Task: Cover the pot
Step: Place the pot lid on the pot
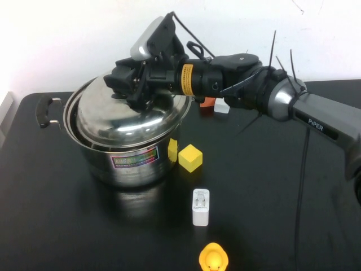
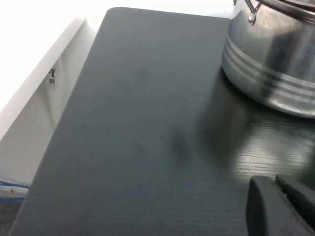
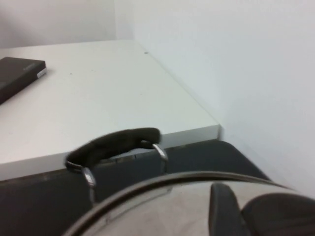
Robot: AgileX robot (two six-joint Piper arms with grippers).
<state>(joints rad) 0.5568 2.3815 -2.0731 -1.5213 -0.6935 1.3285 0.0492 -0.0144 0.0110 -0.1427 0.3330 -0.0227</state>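
Right tool point(image 1: 137, 90) on lid point(image 1: 130, 116) over pot point(image 1: 132, 161) — left tool point(image 2: 283, 206) only wrist-seen.

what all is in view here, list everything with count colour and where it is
pot: 1, shiny steel with black handles and a colourful label, left-centre of the black table
lid: 1, domed steel, resting on the pot's rim
yellow block: 1, yellow, just right of the pot
white charger: 1, white, in front of the block
rubber duck: 1, yellow, at the table's near edge
orange-and-white item: 1, behind the right arm, partly hidden
right gripper: 1, black, over the lid's top
left gripper: 1, black, high over the table left of the pot, seen only in the left wrist view
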